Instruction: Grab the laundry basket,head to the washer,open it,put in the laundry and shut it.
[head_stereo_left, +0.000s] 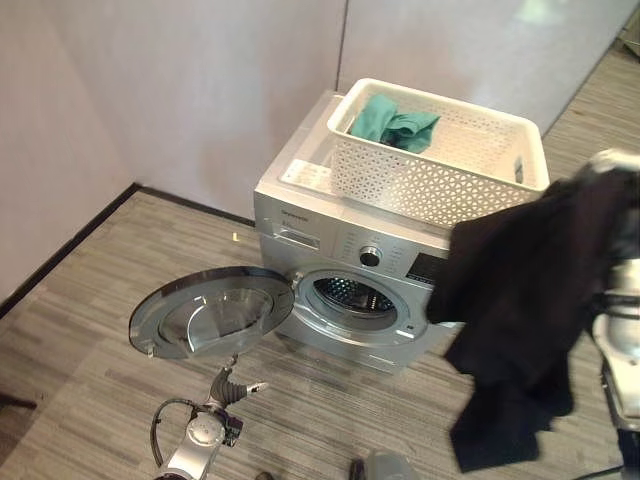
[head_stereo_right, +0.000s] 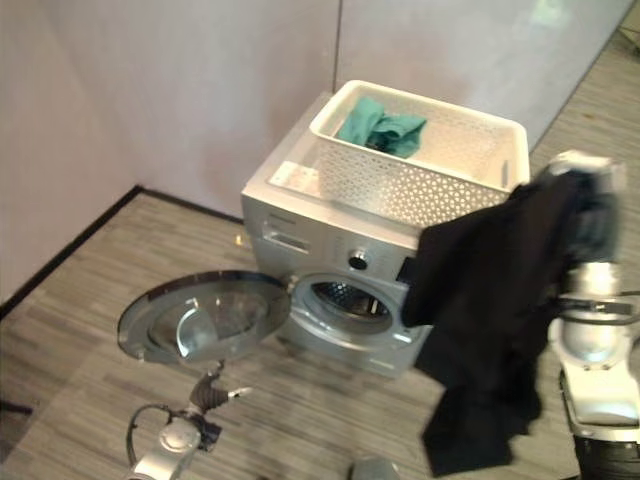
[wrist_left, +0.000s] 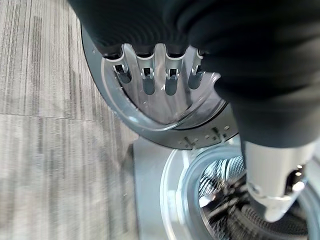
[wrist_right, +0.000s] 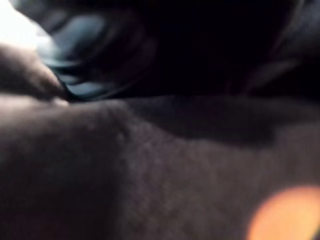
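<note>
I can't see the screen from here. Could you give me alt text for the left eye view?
A black garment hangs from the robot's raised right arm beside a silver front-loading washing machine whose round door is swung open. A white perforated plastic laundry basket on top holds teal cloth; the left hand is low, near the door.

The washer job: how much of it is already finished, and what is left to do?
Done: the white basket sits on the washer, and the door hangs open. In hand: a black garment hangs at the right hand, above the floor. The left hand waits below the door. Left: the black garment, the teal cloth in the basket, then shutting the door.
</note>
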